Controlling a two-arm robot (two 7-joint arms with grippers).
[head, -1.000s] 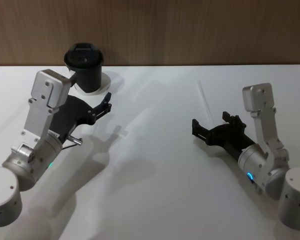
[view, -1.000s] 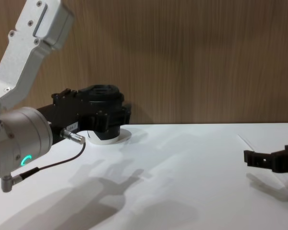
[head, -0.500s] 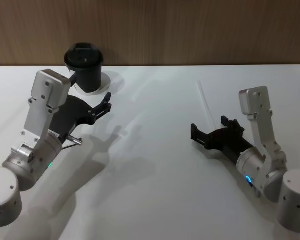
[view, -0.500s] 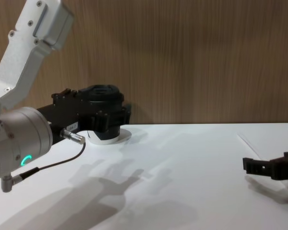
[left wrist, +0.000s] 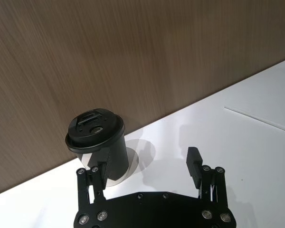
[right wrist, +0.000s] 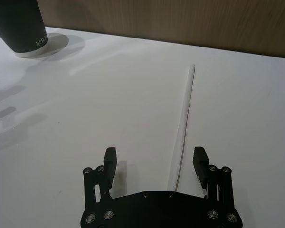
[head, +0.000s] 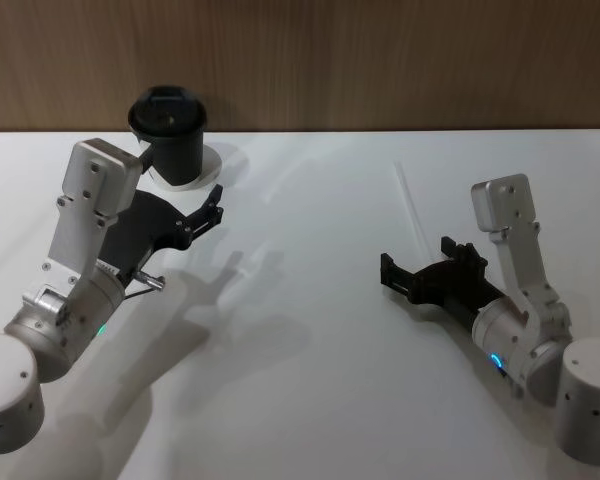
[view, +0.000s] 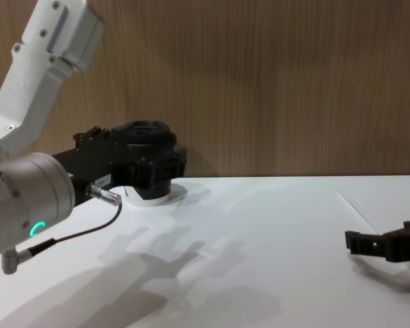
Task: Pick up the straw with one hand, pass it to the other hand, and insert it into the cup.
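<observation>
The straw [right wrist: 183, 123] lies thin and flat on the bench [head: 310, 330], so it could roll or skid away if the right claw [right wrist: 154, 154] closes too high or skewed. That claw is spread, low, with the straw's near end between its jaws, off-centre, the rest pointing toward the wall [head: 380, 60]. The left claw [head: 216, 206], also spread, hangs near the cup [head: 170, 135].

A thin, straight white plastic straw [right wrist: 184, 118] lies flat on the right side of the white desk [head: 310, 380]. A small black paper cup [head: 170, 150] with a black plastic lid [head: 166, 108] stands upright at the far left, well apart from it.
</observation>
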